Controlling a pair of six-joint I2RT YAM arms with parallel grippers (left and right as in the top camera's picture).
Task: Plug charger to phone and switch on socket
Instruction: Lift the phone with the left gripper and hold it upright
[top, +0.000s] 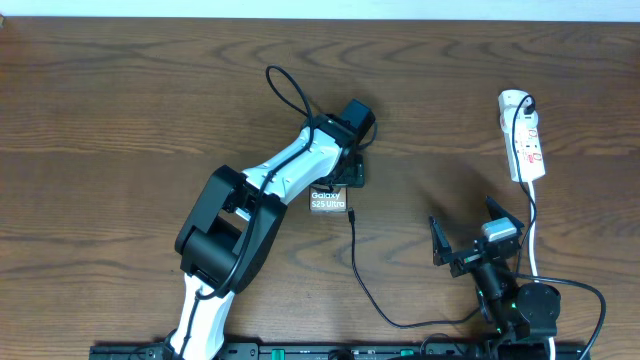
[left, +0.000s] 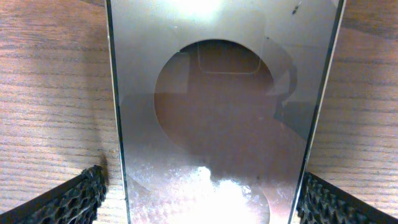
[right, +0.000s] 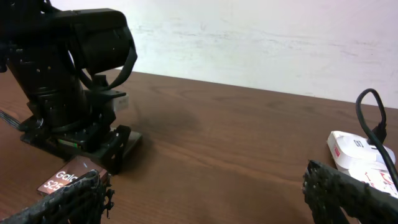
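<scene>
Wooden table (top: 120, 100) under the phone (top: 327, 200) meets a white wall (right: 280, 43).

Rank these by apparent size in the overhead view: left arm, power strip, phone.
1. Left arm, by far the largest.
2. Power strip.
3. Phone, smallest as seen; the arm covers much of it.

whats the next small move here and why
Probably bring the open right gripper left toward the small black plug tip of the thin black charger cable. The tip lies beside the end of the dark rectangular phone, apparently not inserted. The left gripper brackets the phone, and the right holds nothing.
</scene>
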